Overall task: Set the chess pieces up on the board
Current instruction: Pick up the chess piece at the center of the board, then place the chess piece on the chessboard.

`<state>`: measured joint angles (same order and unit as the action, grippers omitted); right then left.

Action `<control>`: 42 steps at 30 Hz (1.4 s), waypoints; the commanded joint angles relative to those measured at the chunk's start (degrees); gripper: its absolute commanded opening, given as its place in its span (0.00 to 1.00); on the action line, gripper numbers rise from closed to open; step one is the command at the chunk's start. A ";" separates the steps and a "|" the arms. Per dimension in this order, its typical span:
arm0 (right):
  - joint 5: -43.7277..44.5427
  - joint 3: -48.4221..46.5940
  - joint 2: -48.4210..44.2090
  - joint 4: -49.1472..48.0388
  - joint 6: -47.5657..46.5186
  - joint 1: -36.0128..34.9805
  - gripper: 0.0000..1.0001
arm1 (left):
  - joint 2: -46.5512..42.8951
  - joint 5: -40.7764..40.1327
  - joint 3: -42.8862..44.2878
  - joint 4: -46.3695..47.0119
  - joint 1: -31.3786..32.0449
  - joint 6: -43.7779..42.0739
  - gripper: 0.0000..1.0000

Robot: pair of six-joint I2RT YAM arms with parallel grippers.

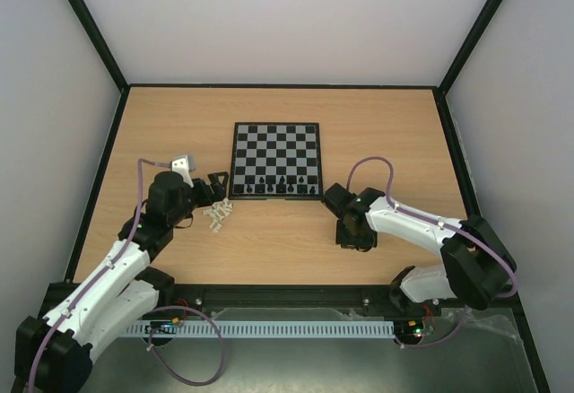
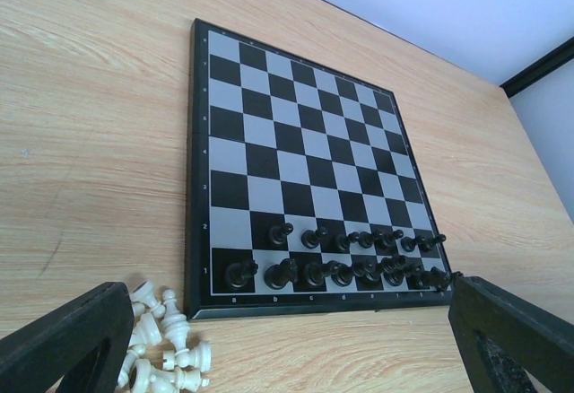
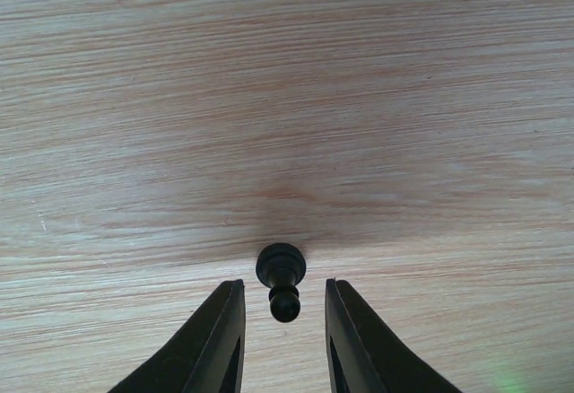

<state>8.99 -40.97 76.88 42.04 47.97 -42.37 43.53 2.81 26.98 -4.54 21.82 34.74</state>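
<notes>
The wooden desk (image 1: 287, 240) carries everything, with both arms reaching in from its near edge. The left arm (image 1: 108, 276) stretches toward the desk's left half and the right arm (image 1: 421, 227) bends in from the right.

The board (image 1: 276, 146) lies flat in the middle of the desk, closer to the far edge than to the near one. The left jaws stand wide apart and hold nothing. They hover just off the board's near-left corner and face it.

The right jaws are low over bare wood near the board's near-right corner. They are narrowly apart and not clamped.

A loose heap of white chess pieces (image 2: 166, 357) lies tumbled on the desk beside the board's near-left corner, below the left jaws. Black chess pieces (image 2: 341, 267) stand on the board's two nearest rows. The nearest row looks full, and the second row's square at the left edge is bare.

One black pawn (image 3: 281, 267) sits on the desk between the right jaws, with a gap showing on either side of it. Whether it stands or lies on its side I cannot tell.
</notes>
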 commanded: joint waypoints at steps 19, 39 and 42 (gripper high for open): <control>-2.05 -3.97 2.88 1.93 -2.22 -0.57 0.01 | -0.07 0.22 -1.13 0.94 -0.20 -0.03 0.99; -5.07 -68.63 40.18 9.06 -18.26 -5.61 0.01 | -4.86 -3.83 2.38 -5.34 -0.29 -0.37 1.00; -7.61 -77.14 45.91 9.99 -20.27 -5.71 0.01 | -6.37 -4.87 2.89 -7.08 -0.29 -0.41 0.99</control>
<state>4.86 -108.86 117.86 47.00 32.14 -47.68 39.11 -0.67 27.83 -8.56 21.82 34.72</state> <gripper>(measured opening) 0.061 0.995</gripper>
